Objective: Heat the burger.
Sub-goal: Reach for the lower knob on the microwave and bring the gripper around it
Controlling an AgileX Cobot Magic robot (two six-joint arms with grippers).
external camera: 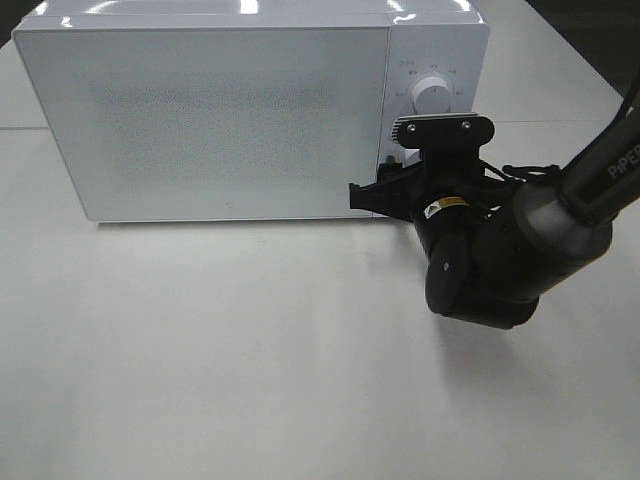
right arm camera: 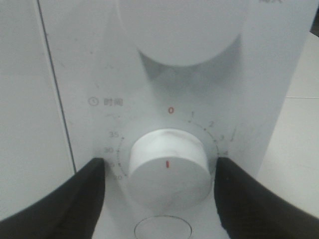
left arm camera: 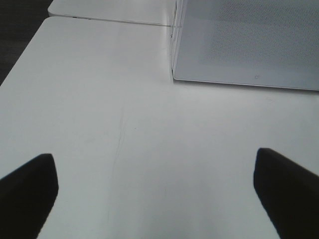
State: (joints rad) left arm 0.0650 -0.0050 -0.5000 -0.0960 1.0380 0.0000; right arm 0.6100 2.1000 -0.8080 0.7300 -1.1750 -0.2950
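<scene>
My right hand (right arm camera: 157,170) straddles the microwave's (external camera: 440,45) timer knob (right arm camera: 168,174), its axis pointing at the palm, fingers apart on either side, not yet pinching. My left hand (left arm camera: 154,194) gapes wide over the bench (left arm camera: 89,89), farther off. The burger is out of sight, presumably behind the shut door (external camera: 200,110).

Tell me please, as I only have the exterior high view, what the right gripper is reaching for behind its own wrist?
Observer: The right gripper straddles the lower timer knob, one finger on each side.
Operator: Where is that knob set?
Observer: Its red mark points at zero.
Operator: And the left gripper?
Observer: The left gripper is open over the table, near the microwave door's corner.
</scene>
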